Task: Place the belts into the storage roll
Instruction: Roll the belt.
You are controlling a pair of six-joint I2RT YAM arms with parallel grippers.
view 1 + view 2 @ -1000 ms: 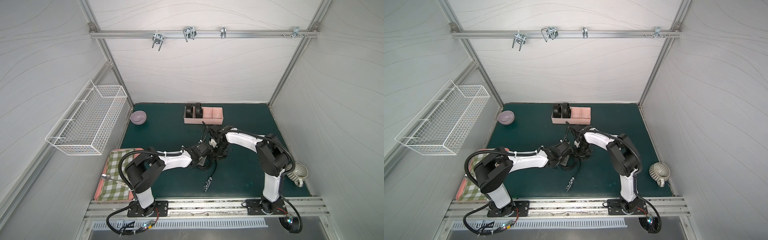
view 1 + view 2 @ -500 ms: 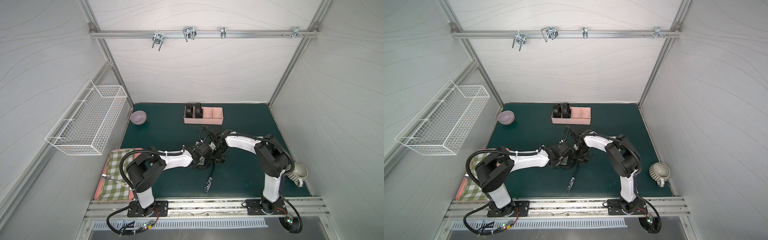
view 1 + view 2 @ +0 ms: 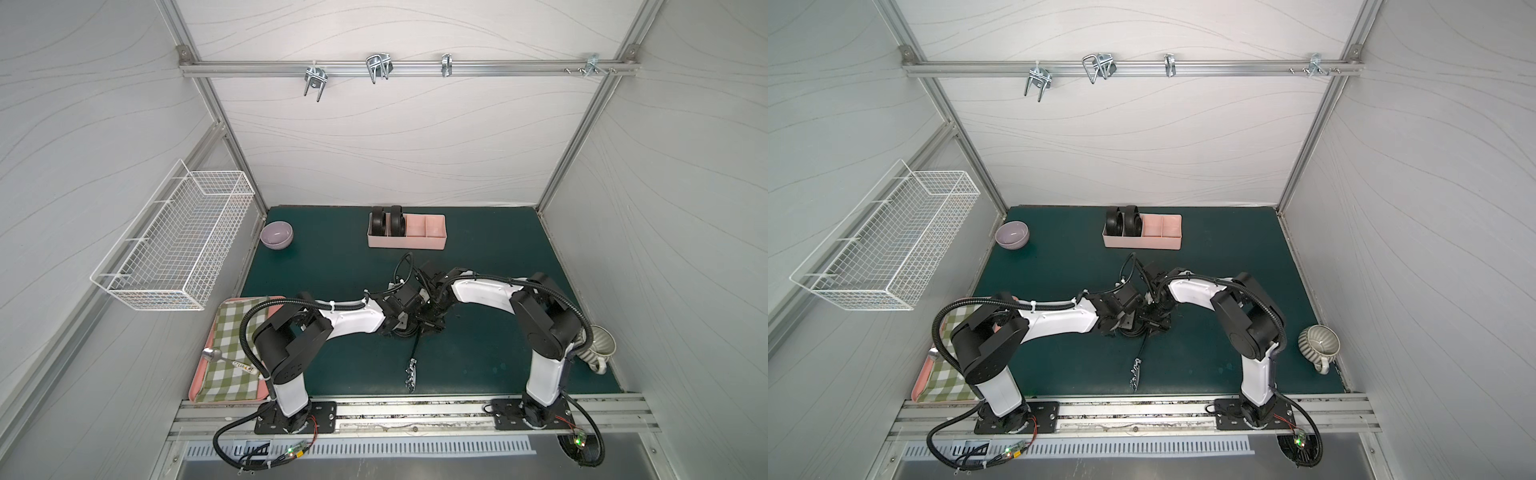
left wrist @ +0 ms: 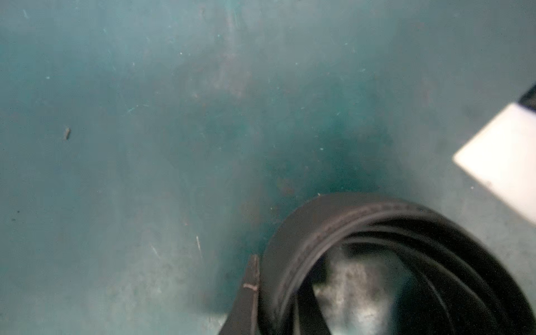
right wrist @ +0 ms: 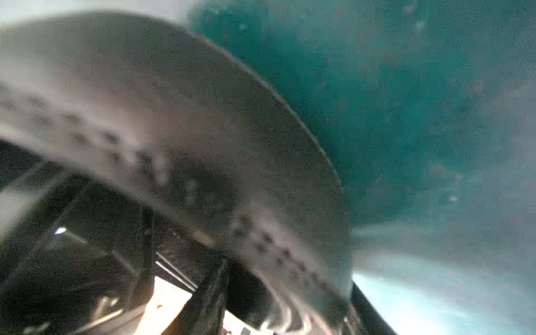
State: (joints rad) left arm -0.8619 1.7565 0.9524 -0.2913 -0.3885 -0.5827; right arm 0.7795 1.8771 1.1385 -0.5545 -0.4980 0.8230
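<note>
Roughly at mat centre: the third belt (image 3: 415, 351), half-wound. Its coil (image 4: 304, 232) stands on edge on the green mat (image 3: 332, 270), several loose turns. The free tail runs toward 6 o'clock and ends in the buckle (image 3: 410, 376).

Left gripper (image 3: 406, 325): down at the coil from 9 o'clock, fingers apart, one on each side of the strap. Probably anchoring the roll so it cannot spring open; strap between the fingers is visible.

Right gripper (image 3: 432, 316): close in from 3 o'clock. The wrist view is all blurred strap, so I cannot tell if it is spread or pinching. Likely the winding hand.

Storage roll (image 3: 432, 244): at 12 o'clock, near the back wall. Two coiled belts (image 3: 386, 220) stand upright in the two compartments toward 9 o'clock. The two toward 3 o'clock are bare, so the next slot is free.

Judgement: winding is unfinished, and the long tail must be taken up before any lift.

Outliers, all well apart: lilac bowl (image 3: 276, 235) at 10 o'clock, ribbed mug (image 3: 596, 345) at 4 o'clock, checked-cloth tray (image 3: 226, 353) at 8 o'clock.
</note>
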